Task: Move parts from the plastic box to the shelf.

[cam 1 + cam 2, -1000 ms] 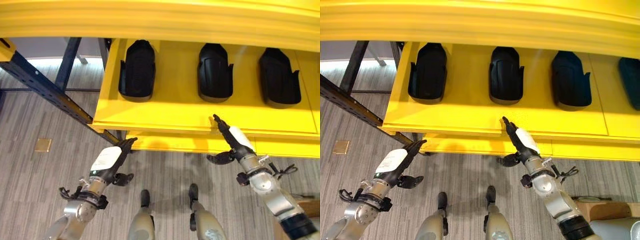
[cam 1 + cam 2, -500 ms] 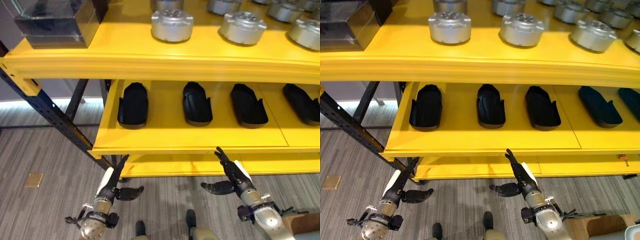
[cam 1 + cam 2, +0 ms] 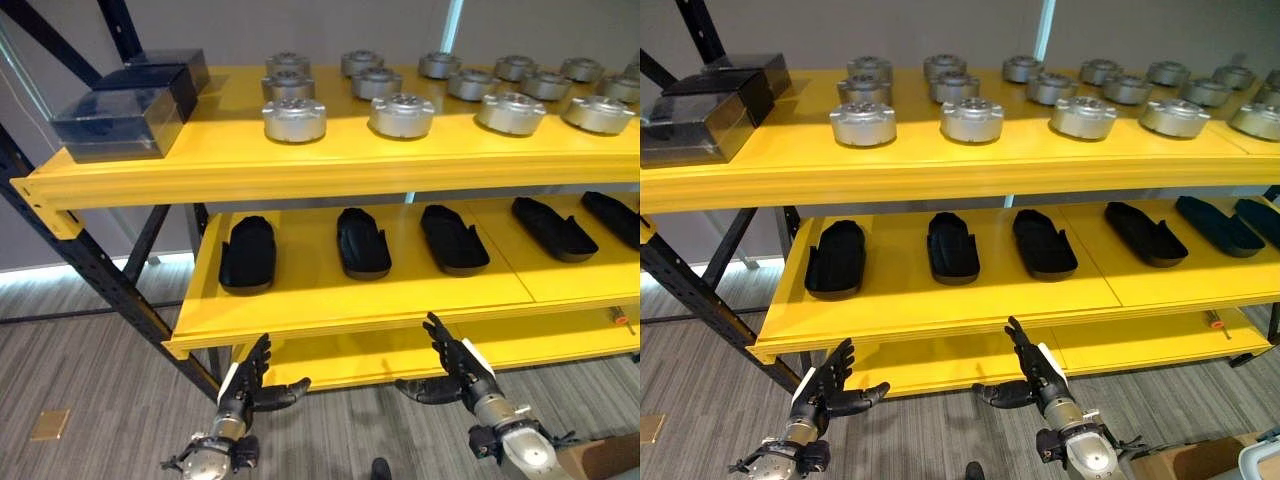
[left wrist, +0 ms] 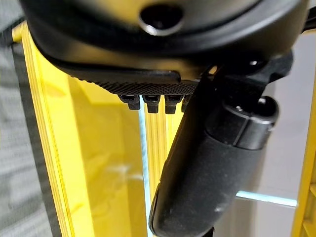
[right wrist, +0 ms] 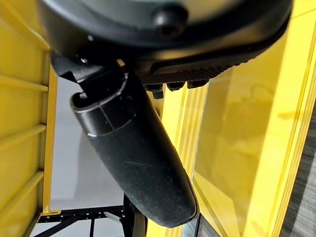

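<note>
Shelving in yellow is seen ahead, with round silver metal parts on the upper level beside dark boxes, and black moulded parts laid in a row on the middle level. Left robot hand and right robot hand are held just below the middle level's front edge, fingers straight and spread, nothing held.

Silver round parts: seventeen counted on the top shelf, up to its right edge
Black moulded parts: six on the middle shelf
Dark boxes: three, top shelf's left end
</note>
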Motion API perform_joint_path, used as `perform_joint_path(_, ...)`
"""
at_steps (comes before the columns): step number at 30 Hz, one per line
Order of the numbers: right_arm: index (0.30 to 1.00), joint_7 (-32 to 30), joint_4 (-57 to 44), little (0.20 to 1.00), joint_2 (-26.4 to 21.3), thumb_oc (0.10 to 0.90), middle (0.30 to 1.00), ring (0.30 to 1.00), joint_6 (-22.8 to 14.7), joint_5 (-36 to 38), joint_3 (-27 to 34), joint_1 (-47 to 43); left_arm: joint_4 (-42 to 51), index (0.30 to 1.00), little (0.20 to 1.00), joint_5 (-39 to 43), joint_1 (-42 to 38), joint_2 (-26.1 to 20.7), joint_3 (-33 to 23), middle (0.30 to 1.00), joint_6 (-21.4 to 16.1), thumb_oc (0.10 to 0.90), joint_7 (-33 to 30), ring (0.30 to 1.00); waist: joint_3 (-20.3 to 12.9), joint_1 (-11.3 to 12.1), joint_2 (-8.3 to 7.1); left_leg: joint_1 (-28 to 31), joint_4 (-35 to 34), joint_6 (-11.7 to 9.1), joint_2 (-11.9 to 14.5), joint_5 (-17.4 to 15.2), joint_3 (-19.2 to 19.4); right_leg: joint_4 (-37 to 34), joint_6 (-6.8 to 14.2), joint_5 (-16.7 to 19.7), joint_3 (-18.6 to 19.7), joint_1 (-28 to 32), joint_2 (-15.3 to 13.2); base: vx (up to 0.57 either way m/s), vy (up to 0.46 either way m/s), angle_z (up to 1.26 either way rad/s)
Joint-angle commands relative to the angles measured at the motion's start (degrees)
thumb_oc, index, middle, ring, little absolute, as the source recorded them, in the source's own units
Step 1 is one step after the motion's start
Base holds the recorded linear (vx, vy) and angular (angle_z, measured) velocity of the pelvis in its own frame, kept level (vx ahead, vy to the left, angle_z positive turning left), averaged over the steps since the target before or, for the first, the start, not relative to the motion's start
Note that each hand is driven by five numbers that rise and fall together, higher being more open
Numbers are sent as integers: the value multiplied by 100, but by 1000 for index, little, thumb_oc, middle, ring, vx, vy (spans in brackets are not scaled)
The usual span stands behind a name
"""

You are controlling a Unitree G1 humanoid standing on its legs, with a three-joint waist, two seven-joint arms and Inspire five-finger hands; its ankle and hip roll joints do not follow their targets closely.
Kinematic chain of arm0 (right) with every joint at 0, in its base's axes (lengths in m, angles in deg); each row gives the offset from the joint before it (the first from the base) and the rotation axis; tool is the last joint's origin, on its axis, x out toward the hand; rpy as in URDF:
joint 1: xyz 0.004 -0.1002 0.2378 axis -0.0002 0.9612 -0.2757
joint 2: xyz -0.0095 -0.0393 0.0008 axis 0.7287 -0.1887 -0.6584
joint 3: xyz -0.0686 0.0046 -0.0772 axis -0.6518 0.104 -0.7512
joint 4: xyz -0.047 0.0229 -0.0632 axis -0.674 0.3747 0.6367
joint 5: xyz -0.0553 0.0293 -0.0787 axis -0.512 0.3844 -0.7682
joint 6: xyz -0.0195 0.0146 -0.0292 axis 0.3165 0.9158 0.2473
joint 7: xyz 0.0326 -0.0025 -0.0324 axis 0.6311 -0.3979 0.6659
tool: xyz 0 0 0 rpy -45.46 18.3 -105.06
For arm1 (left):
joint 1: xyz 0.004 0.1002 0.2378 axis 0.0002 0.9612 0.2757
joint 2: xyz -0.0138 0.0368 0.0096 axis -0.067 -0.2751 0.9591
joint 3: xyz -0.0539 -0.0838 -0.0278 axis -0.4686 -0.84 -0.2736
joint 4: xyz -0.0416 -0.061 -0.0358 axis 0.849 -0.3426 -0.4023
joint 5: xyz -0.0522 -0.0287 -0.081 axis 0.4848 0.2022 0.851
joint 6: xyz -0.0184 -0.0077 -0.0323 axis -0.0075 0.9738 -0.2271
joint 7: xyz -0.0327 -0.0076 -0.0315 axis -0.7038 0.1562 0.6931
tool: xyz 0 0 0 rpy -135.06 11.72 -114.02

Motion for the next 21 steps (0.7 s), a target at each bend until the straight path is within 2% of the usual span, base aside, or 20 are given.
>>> perform_joint_path(1,1000,-85,-354,1000,-150,900,1000,1000,-806,207,158,-245,86,1000,1000,310,-405,-123,-60,1000,-514,900,164,1000,-255,-41,-64,-360,53,-217,291,537,-250,171,-21,-808,-155,337,22,-5,-77,2)
perform_joint_path(5,1000,-90,-299,1000,-136,900,1000,1000,-834,218,113,-221,-9,1000,1000,542,-442,-4,95,1000,-454,900,224,1000,-372,-89,44,-369,9,-240,346,570,-329,94,-41,-799,-196,416,72,4,-34,8)
perform_joint_path(9,1000,-76,-247,1000,-133,900,1000,1000,-829,263,53,-231,-29,1000,1000,489,-451,-12,207,1000,-437,900,261,1000,-407,-86,56,-362,0,-238,335,541,-360,82,-33,-782,-234,449,53,6,15,8)
perform_joint_path(14,1000,-47,-216,1000,-127,900,1000,1000,-810,298,-7,-229,-21,1000,1000,467,-428,-16,276,1000,-410,900,315,1000,-408,-76,35,-337,-11,-240,309,506,-361,71,-11,-759,-261,480,12,11,33,6)
perform_joint_path(21,1000,-33,-152,1000,-101,900,1000,1000,-758,315,-177,-318,8,1000,1000,475,-422,-38,279,1000,-426,900,287,1000,-365,-26,-71,-363,-26,-229,258,461,-370,67,40,-687,-273,430,-53,-3,23,2)
